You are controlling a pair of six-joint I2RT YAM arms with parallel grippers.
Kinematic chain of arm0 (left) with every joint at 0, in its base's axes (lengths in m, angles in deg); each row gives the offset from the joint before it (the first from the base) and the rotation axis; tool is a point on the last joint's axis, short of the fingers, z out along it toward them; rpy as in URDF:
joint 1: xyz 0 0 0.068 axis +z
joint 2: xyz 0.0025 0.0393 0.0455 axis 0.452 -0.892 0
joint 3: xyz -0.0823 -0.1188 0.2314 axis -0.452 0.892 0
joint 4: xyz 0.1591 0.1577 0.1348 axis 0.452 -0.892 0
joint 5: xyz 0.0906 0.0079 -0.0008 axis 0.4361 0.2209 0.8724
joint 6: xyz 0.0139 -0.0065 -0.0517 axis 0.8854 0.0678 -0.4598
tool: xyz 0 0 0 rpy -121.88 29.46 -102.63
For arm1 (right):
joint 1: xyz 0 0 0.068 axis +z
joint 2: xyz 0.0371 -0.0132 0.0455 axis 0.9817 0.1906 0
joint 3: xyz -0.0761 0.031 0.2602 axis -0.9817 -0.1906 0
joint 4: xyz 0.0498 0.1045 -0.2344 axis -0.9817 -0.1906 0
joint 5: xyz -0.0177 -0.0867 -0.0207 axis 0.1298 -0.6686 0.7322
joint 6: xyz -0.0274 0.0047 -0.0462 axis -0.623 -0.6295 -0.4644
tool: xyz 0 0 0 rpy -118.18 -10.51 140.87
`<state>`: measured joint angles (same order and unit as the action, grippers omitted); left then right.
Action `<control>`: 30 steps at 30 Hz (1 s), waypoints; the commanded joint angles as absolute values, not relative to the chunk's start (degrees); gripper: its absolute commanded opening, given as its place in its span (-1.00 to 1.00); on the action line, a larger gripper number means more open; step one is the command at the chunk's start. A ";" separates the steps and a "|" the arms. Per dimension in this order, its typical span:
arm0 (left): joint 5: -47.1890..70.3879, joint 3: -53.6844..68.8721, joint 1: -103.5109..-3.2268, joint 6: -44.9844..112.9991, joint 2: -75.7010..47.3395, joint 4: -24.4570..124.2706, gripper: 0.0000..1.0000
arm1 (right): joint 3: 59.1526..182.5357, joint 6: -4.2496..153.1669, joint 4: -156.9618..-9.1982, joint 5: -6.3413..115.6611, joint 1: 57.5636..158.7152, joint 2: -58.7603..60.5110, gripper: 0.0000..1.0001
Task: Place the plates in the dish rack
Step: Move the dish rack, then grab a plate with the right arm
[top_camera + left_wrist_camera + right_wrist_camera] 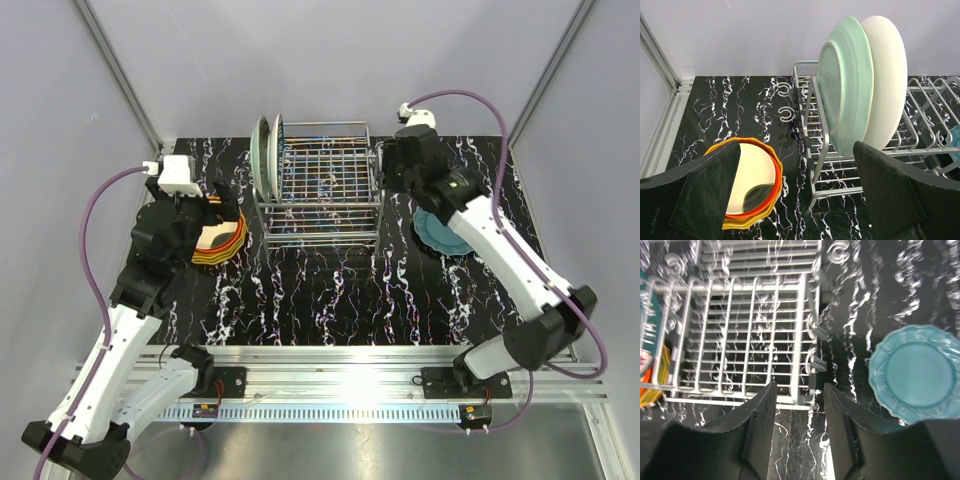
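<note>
I judge the job under half done: the mint plate point(845, 85) and the cream plate point(887, 80) stand on edge, touching, in the left end of the rack point(330, 190), and the other slots are bare. A stack point(755, 180) of plates lies flat on the bench point(330, 290) left of the rack, and a teal plate point(917, 372) lies flat to the rack's right. My left tool point(795, 150) is spread as wide as it goes, grasping nothing, and hangs over the stack, but I take the step in hand to be my right tool's pick of the teal plate. That calls for coming down on the teal plate's rim, one finger over and one under the wavy edge, then tipping the plate upright and carrying it to a slot right of the cream plate. My right tool point(799, 390) has its fingers parted with only bench and rack wire between them; it hovers at the rack's near right corner, the teal plate near it on the right. In the way: the stack's top plate sits nested in the one beneath, leaving little edge to catch; the wire hooks point(785, 114) on the rack's left end jut toward the stack; the two standing plates lean over the first free slot; and my right arm crowds the rack's right end
</note>
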<state>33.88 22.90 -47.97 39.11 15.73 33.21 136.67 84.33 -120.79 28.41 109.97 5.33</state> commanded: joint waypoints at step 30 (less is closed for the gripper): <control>50.71 24.04 -54.91 41.46 23.34 31.02 0.98 | 113.58 89.44 -109.64 32.17 92.37 16.11 0.64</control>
<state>48.72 24.08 -54.68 41.01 23.25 29.34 109.50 90.65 -111.52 32.78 92.55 14.25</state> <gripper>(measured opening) 0.988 0.819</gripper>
